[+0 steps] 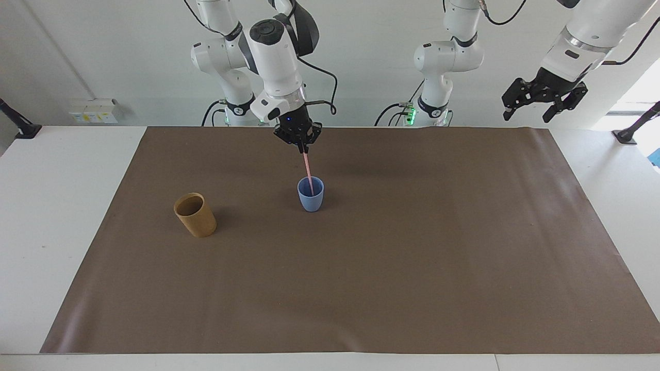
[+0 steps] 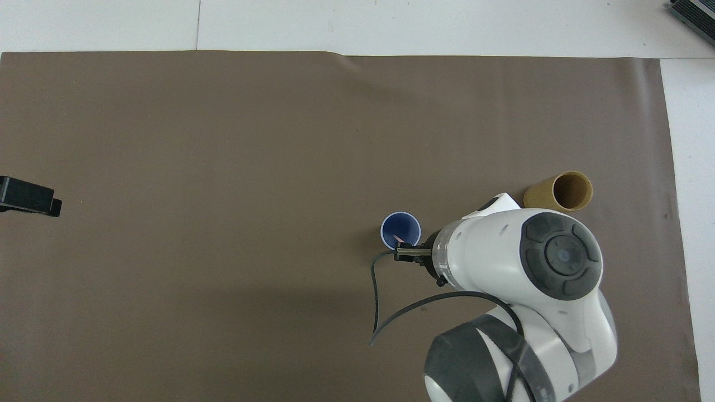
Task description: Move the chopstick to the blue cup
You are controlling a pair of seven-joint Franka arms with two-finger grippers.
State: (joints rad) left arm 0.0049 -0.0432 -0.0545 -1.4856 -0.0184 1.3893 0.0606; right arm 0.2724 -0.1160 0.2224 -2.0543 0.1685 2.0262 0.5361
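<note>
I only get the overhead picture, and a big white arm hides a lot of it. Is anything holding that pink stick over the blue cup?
Observer: Yes. The right claw is shut on the stick's top end, well above the cup.
Operator: Has the stick gone in?
Observer: Its lower end is below the cup's rim, and the stick is slightly tilted rather than fully upright.
Operator: What is the black thing at my picture's edge?
Observer: That is the left claw, open and empty, waiting high over the left arm's end of the table.
</note>
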